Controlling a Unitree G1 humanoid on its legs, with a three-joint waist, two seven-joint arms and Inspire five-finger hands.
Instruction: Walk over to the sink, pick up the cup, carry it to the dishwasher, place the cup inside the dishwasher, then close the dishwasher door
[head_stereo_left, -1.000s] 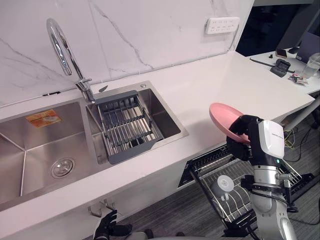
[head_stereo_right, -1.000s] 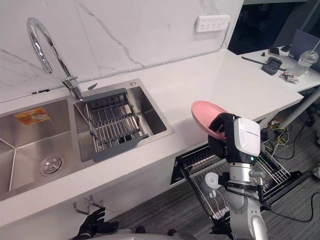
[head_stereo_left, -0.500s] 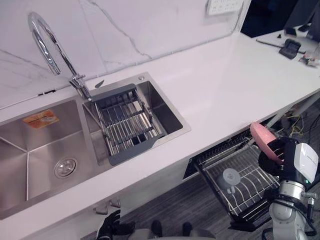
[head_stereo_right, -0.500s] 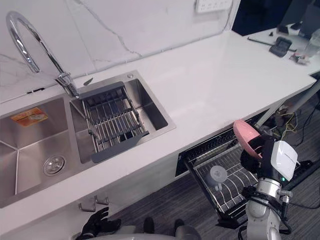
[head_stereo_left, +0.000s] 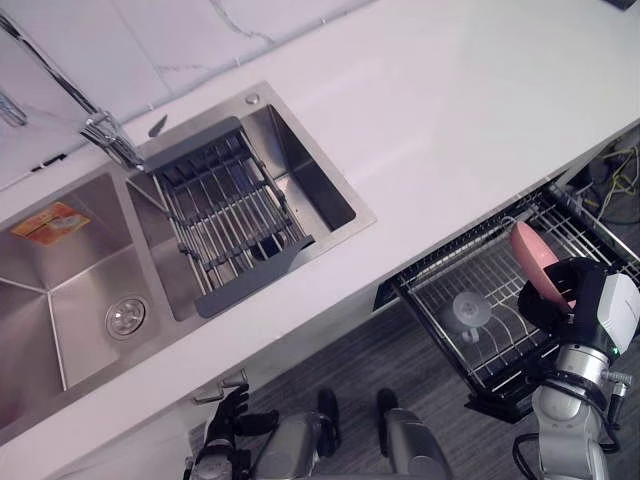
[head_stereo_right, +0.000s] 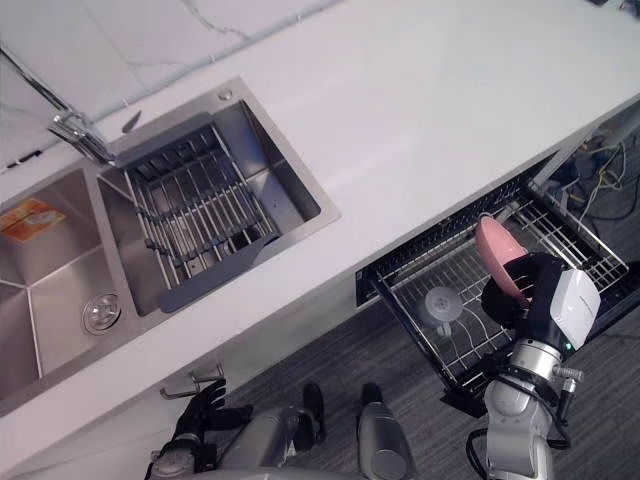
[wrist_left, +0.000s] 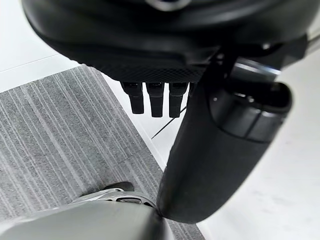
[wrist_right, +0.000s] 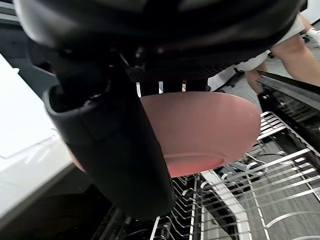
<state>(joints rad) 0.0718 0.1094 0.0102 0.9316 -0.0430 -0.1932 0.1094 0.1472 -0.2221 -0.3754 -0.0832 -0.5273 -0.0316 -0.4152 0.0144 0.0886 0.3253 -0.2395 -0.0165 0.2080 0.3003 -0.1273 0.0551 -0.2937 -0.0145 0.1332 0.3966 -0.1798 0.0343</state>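
A white, smooth counter (head_stereo_left: 450, 120) runs under a veined stone wall, with a brushed-steel double sink (head_stereo_left: 60, 290) let into its left end and grey ribbed carpet (head_stereo_left: 360, 350) on the floor below. From under the counter's front edge, near its right end, the dishwasher rack (head_stereo_left: 500, 350) is pulled out: a tray of thin chrome wires with rows of upright tines. The thing held is a shallow pink bowl (head_stereo_left: 535, 265), not the task's cup, matte and round-rimmed. It is tipped on edge above the rack's outer right part, with the right hand (head_stereo_left: 548, 300) curled round it, thumb on one face and fingers on the other. The carry looks done and the placing step is in hand. Next, the bowl likely has to come down between two tine rows before the grip opens; I cannot tell whether its rim already touches the wires. The left hand (head_stereo_left: 225, 425) hangs with loose, spread fingers below the counter's front edge, under the sink.
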